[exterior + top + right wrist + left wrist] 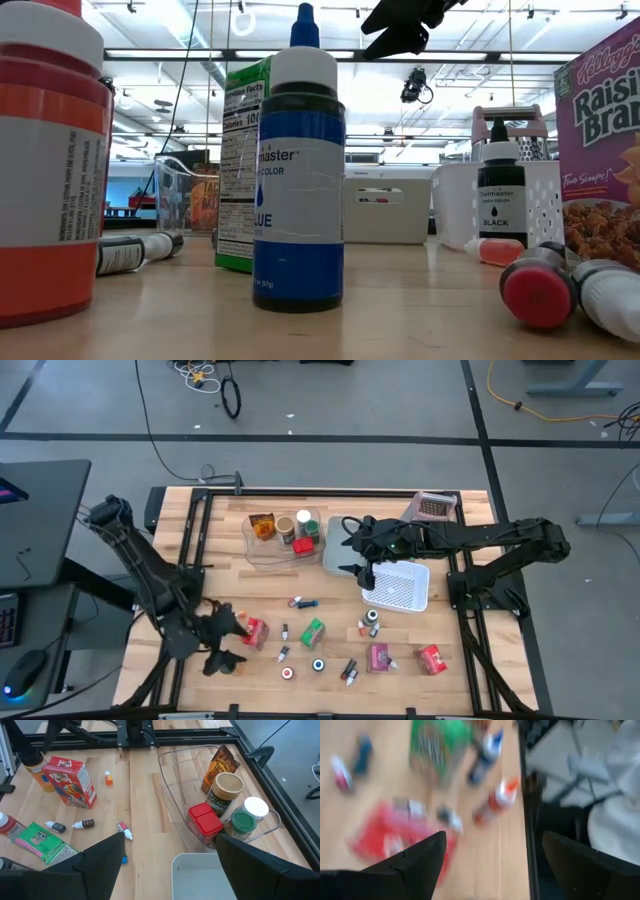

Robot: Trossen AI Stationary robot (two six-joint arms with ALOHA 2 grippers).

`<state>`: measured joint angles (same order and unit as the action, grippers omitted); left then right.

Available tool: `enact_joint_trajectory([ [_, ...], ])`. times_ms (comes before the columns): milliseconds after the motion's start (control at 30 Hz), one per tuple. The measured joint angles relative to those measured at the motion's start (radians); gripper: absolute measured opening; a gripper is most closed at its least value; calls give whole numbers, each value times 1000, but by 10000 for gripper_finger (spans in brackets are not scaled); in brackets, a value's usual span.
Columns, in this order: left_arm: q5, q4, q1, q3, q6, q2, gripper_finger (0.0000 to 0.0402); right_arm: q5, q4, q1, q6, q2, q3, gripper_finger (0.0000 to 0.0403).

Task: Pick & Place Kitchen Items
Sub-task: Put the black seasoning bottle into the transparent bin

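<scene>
Table [200,660]: clear bin [262,552] holds orange packet [262,526], jars [286,527]. Boxes, red [254,632], green [313,631], pink [379,657], lie among bottles [304,603]. Left gripper [226,642] spread, empty, beside red box. Right gripper [357,555] spread, empty, over grey bin [335,550].

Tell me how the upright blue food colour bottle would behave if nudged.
The blue food colour bottle stands tall and narrow on a small base, so it would probably tip rather than slide. Its round body suggests it would then roll, like the capped bottles already lying sideways nearby. It looks like light plastic, likely easy to shift.
</scene>
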<state>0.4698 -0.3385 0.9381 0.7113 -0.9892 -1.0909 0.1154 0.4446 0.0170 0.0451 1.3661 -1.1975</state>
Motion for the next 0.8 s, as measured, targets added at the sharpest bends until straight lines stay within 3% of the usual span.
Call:
enact_joint_trajectory([
  [233,-286,-114,5,0,-260,-73,341,0,5,0,-1,0,0,323],
  [300,-325,-116,5,0,-318,-74,341,0,5,0,-1,0,0,323],
  [533,-270,-81,5,0,-360,-74,341,0,2,0,-1,0,0,323],
  [800,-222,-72,5,0,-257,-74,324,0,2,0,-8,0,0,323],
])
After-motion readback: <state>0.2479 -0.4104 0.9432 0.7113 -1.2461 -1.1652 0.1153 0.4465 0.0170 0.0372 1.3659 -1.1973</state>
